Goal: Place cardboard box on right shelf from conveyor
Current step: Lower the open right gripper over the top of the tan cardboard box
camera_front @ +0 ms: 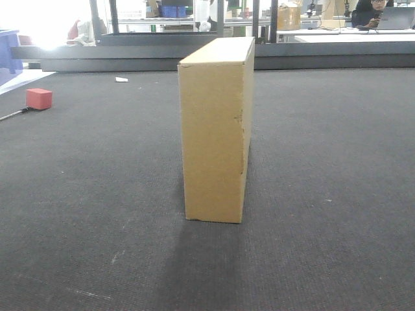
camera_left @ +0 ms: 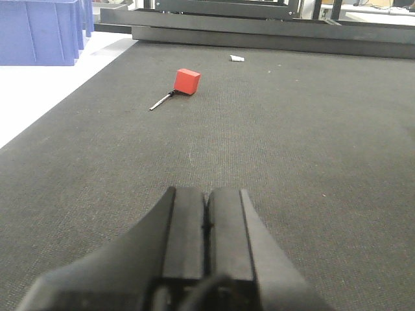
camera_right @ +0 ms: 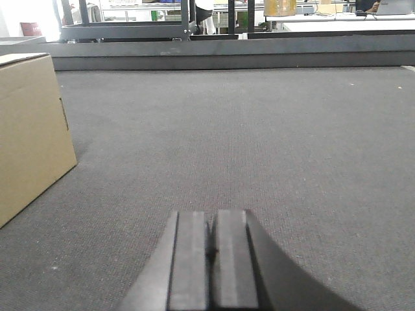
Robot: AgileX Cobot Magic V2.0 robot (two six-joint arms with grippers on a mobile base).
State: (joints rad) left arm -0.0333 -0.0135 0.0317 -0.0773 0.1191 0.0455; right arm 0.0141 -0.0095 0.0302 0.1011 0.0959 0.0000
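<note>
The cardboard box (camera_front: 216, 129) stands upright on its narrow edge in the middle of the dark-grey conveyor (camera_front: 324, 194), its slim end toward the front camera. The right wrist view catches one broad tan face of the box (camera_right: 29, 133) at its left edge. My right gripper (camera_right: 209, 217) is shut, empty, low over the belt to the right of the box and apart from it. My left gripper (camera_left: 207, 193) is shut too, holding nothing, over bare conveyor (camera_left: 292, 142). Neither gripper shows in the front view. The right shelf is out of view.
A small red cube (camera_front: 39, 98) with a thin rod beside it lies on the belt at far left, also the red cube (camera_left: 187, 81). Blue plastic bins (camera_left: 42, 32) stand off the belt's left edge. A dark steel frame (camera_front: 214, 57) borders the far side.
</note>
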